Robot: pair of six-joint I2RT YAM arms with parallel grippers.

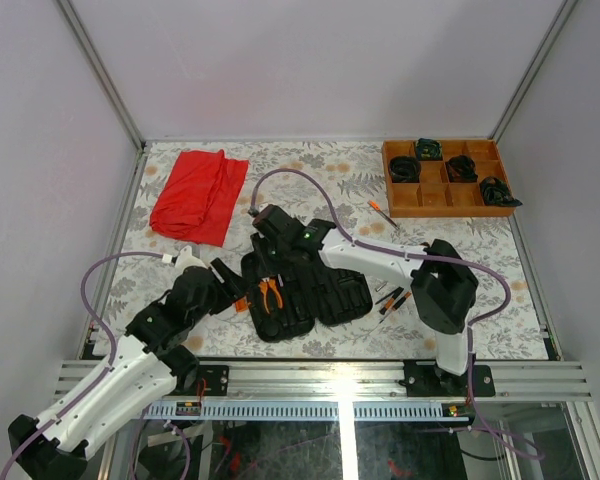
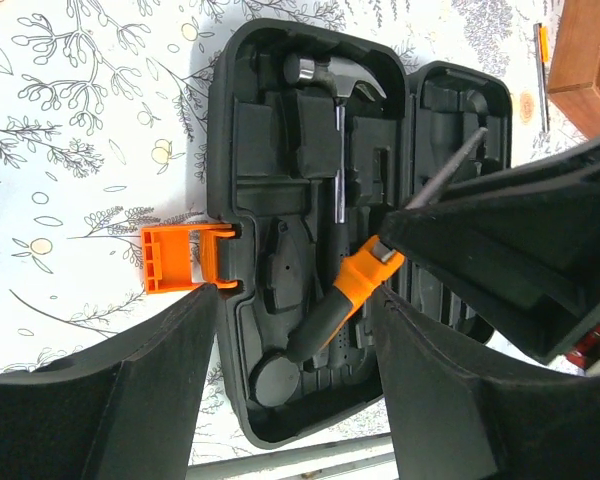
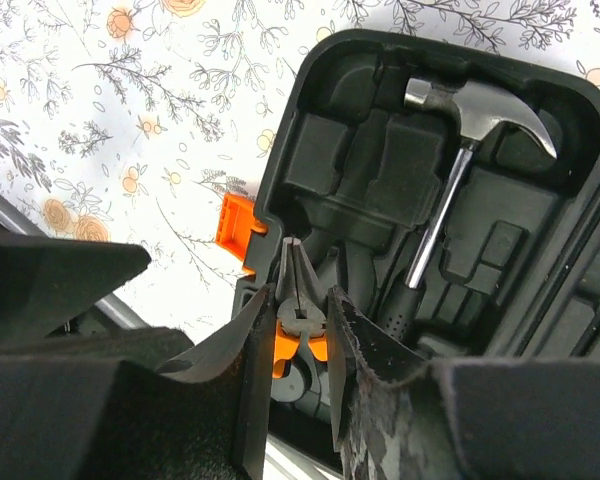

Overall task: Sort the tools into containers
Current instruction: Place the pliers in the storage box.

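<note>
a red cloth (image 1: 198,195) is lying far left. the left jaws are hanging spread wide, holding nothing, by the orange latch (image 2: 185,258) of the one open case (image 2: 230,100). one hammer (image 3: 450,190) is lying in its slot, so that part is done. the right jaws are pinching the one pair of pliers (image 3: 288,265) over the left part of the case. i think about three screwdrivers (image 1: 391,298) are waiting on the counter just right of the case, and one more (image 1: 382,213) is lying near the tray (image 1: 442,205) with four black coils (image 1: 462,167).
</note>
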